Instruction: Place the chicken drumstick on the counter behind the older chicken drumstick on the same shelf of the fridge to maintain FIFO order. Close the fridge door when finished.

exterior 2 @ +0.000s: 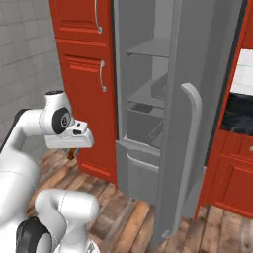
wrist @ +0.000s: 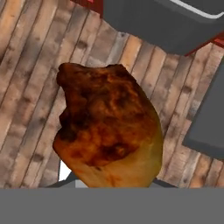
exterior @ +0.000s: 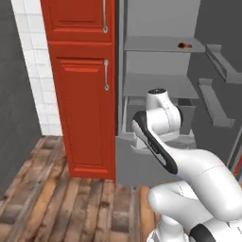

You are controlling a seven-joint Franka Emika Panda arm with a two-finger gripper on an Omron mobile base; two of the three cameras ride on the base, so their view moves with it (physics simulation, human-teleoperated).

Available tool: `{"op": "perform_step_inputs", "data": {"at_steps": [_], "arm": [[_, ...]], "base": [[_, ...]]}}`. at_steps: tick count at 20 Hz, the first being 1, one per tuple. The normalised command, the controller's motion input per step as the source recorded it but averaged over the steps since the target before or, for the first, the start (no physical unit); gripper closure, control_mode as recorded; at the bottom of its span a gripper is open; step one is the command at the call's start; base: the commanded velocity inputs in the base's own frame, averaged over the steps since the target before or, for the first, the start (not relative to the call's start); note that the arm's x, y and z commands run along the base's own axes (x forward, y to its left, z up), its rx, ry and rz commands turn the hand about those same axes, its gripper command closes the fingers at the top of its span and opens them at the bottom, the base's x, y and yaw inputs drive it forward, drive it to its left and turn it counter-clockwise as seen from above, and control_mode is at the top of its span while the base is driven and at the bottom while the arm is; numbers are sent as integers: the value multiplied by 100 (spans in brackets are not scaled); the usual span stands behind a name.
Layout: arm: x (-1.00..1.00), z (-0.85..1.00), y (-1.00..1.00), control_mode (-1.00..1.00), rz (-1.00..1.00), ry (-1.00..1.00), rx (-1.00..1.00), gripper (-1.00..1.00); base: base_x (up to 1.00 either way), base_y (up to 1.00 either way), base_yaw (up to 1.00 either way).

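The gripper [exterior 2: 73, 148], clenched on the chicken drumstick [wrist: 107, 127], carries it low over the wooden floor [exterior: 56, 198] before the open fridge [exterior: 156, 66], so next it must lift it behind the older drumstick [exterior: 184, 46] on the shelf [exterior: 156, 45].

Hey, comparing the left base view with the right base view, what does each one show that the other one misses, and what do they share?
Left base view alone: the older chicken drumstick lying on the upper shelf, and the door's inner side with its bins.
Right base view alone: the fridge door's outer face with its long bar handle, and the black counter at far right.
Shared: the open fridge, the red cabinets beside it, and the wooden floor.
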Motion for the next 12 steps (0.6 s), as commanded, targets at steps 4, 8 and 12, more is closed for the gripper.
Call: {"op": "perform_step_inputs", "data": {"at_steps": [4,8,12], "arm": [[0,0,0,100,0,0,0,100],[0,0,0,100,0,0,0,100],[0,0,0,100,0,0,0,100]], "base": [[92,46,-54],[83,62,-36],[65,75,-14]]}}
